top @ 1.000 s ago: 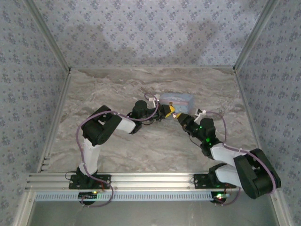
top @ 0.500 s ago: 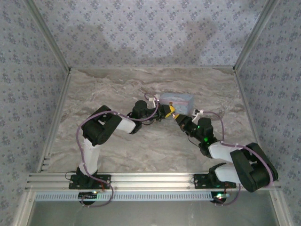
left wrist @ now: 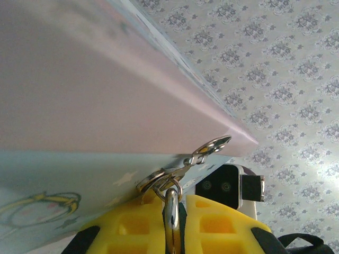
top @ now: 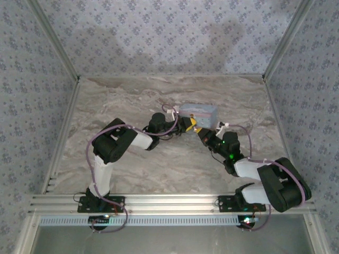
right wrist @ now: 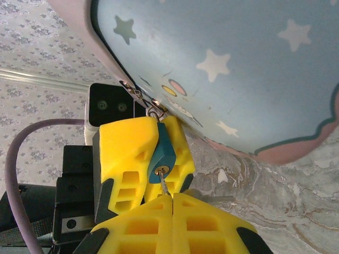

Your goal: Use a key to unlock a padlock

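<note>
The small teal padlock (right wrist: 164, 153) hangs from the hasp of the pastel tin (right wrist: 238, 69) and is clamped between the yellow fingers (right wrist: 124, 151) of my left gripper (left wrist: 173, 203). In the left wrist view its silver shackle (left wrist: 172, 214) stands between those shut jaws, linked to the tin's metal loop (left wrist: 159, 180). My right gripper (right wrist: 172, 198) is shut on the key (right wrist: 166, 186), whose thin blade sits in the brass keyhole on the padlock's underside. From above, the left gripper (top: 188, 124) and the right gripper (top: 202, 135) meet tip to tip at the middle of the tin's front side.
The tin (top: 199, 114) lies on the marble-patterned table (top: 132, 100) at mid-depth, a little right of centre. Patterned walls (top: 159, 32) close off the back and both sides. The two forearms reach inward across the table's middle.
My right gripper's jaws have closed on the key, and the right arm has edged slightly inward toward the padlock. The left arm and the tin have stayed put.
</note>
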Robot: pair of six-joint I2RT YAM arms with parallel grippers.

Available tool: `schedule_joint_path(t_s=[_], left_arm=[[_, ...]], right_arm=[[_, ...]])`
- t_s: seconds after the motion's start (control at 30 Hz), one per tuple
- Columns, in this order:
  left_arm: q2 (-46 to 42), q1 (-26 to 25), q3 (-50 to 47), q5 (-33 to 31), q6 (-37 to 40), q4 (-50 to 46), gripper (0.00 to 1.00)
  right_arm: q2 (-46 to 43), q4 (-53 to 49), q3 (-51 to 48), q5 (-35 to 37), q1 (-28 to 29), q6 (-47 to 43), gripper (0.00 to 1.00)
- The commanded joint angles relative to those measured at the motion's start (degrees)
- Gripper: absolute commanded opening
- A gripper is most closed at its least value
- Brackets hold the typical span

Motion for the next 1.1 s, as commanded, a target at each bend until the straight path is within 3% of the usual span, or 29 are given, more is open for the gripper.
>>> schedule_joint_path(t_s=[0.0, 0.4, 1.07], left_arm=[[0.4, -1.4, 2.6, 2.6, -0.8, 6.1, 0.00], [0.7, -1.7, 2.6, 2.7, -1.2, 7.0, 0.00], [-0.3, -2.6, 0.0, 5.0, 0.4, 5.6, 0.00]], right_arm=[[1.2, 1.5, 2.0, 1.0, -0.6, 0.8, 0.00], [6.8, 11.9, 1.8, 0.7, -1.4, 6.6, 0.00], [11.7, 7.9, 7.3, 0.5, -1.0, 4.9, 0.00]])
